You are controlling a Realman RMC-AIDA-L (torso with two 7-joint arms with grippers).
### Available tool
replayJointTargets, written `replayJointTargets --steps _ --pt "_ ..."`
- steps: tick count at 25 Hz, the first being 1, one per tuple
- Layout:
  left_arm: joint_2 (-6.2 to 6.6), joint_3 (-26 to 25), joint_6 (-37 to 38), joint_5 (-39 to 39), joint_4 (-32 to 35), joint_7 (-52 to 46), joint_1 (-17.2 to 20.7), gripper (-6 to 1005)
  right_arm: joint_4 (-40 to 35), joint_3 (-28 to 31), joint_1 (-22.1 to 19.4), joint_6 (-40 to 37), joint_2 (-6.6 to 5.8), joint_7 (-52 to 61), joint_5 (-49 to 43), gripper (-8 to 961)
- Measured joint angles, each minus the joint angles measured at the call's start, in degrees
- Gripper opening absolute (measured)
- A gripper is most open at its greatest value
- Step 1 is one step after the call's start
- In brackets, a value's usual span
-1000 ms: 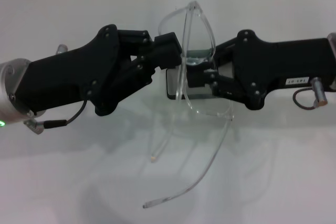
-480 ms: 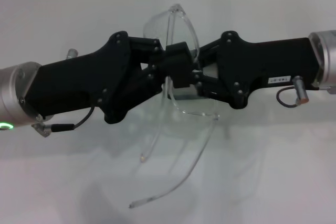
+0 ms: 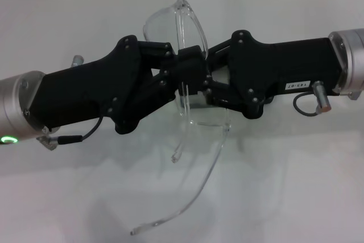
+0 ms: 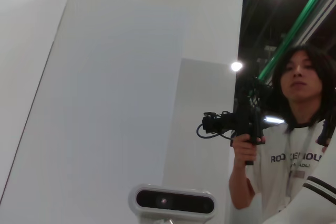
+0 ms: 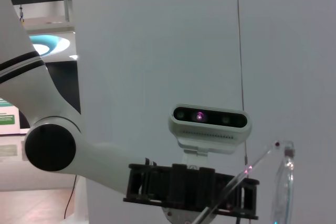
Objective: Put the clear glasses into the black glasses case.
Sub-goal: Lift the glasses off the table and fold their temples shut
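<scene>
The clear glasses (image 3: 170,24) hang in the air above the middle of the white table (image 3: 296,174), lens upward and both long clear arms trailing down toward the front. My right gripper (image 3: 208,81) reaches in from the right and is shut on the frame near the lens. My left gripper (image 3: 190,71) comes in from the left and meets the glasses at the same spot, pressed close against the right one. In the right wrist view, a clear arm (image 5: 247,171) and the lens edge (image 5: 286,182) of the glasses show. The black glasses case is mostly hidden beneath the two grippers.
Both black forearms span the table's middle from left and right. White tiled wall edge runs along the back. A person (image 4: 294,145) holding a camera rig stands off the table in the left wrist view. The left wrist camera (image 5: 210,121) faces the right wrist.
Both grippers closed in on each other. The glasses tilted, their lens top moving left and the short arm swinging right. The case, seen one second ago, is now mostly covered.
</scene>
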Motion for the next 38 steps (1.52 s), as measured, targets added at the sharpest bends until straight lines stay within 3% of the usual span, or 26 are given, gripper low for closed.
replayJointTargets --steps 38 --pt "0.00 -0.02 0.51 -0.96 -1.60 2.55 0.11 96 0.57 -0.44 -0.93 -1.30 -0.14 -1.44 1.44 113"
